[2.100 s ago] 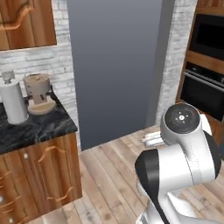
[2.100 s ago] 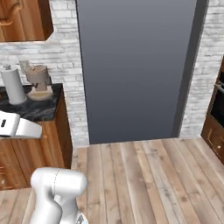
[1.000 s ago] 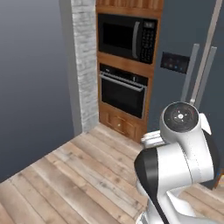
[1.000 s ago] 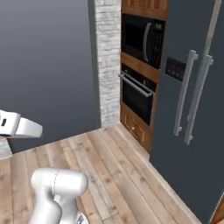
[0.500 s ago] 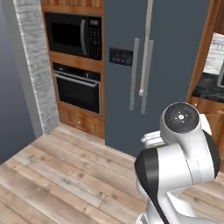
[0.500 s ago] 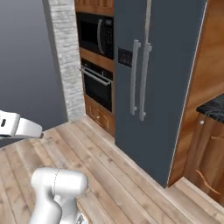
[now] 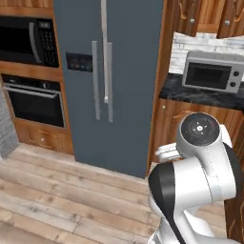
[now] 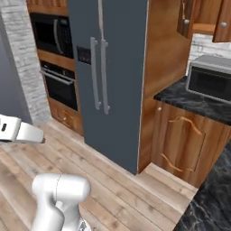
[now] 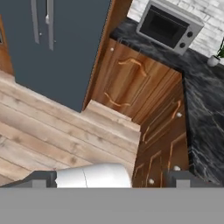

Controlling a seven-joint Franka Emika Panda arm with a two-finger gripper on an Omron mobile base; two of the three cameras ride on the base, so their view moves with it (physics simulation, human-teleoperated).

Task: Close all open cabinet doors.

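Landmark for this report: the grey microwave (image 7: 213, 71) on the dark stone table (image 8: 198, 103).

Risks, nearest first. The pincer (image 9: 111, 179) sits low, over the wooden floor (image 9: 39, 127) in front of the lower cabinets below and left of the microwave. Its tips at the bottom edge of the hand view stand wide apart and nothing is between them; it is spread and empty. From this low pose the arm (image 7: 200, 171) has a long reach up to the wall cabinets. A wide swing could, in my judgement, strike the table edge, the microwave, or the wooden side panel (image 8: 164, 54) between the microwave and the fridge (image 8: 110, 58). If the base is driving while the arm lifts, the aim at a door edge could be off, and the push could land on the knob or slip past the door.

The cabinet doors (image 8: 189, 18) hang above the microwave, at the top of both base views.

Hidden or unclear:
- The doors are cut off by the frame; only their lower parts and small knobs show.
- In the right base view the leftmost door appears to stand out from the cabinet face, probably ajar; this cannot be confirmed.
- How many doors are open cannot be told.
- A small plant (image 9: 217, 54) right of the microwave is cut by the frame edge.
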